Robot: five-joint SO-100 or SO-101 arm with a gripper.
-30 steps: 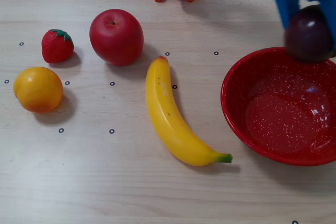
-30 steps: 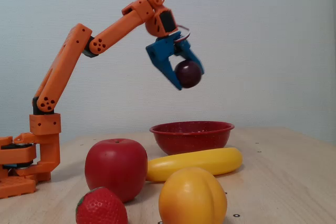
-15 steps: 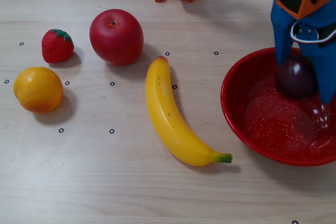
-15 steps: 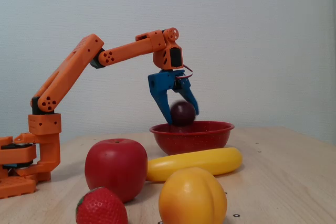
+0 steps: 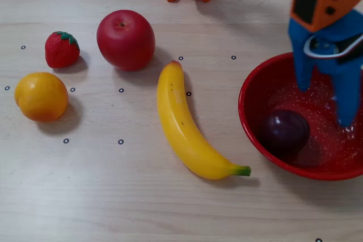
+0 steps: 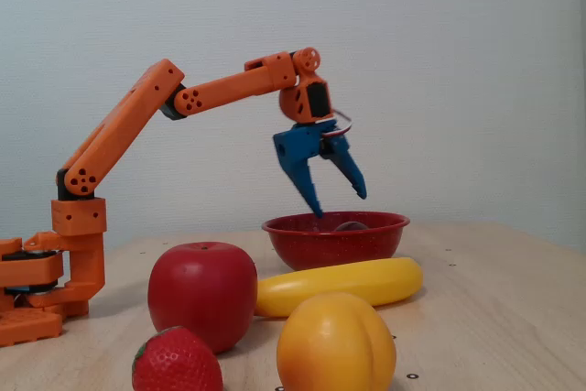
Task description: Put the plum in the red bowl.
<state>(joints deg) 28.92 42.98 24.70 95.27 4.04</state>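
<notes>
The plum (image 5: 285, 131) lies inside the red bowl (image 5: 255, 123). The gripper (image 5: 325, 105) hangs above the bowl, released and empty, jaws spread.

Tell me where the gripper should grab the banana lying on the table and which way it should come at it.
Grip the banana around its thick middle, coming straight down from above with the jaws across its width. It lies flat on the table, curved, with open space on both long sides there; the green tip tapers and would likely slip. The gripper hangs open over the red bowl.
</notes>
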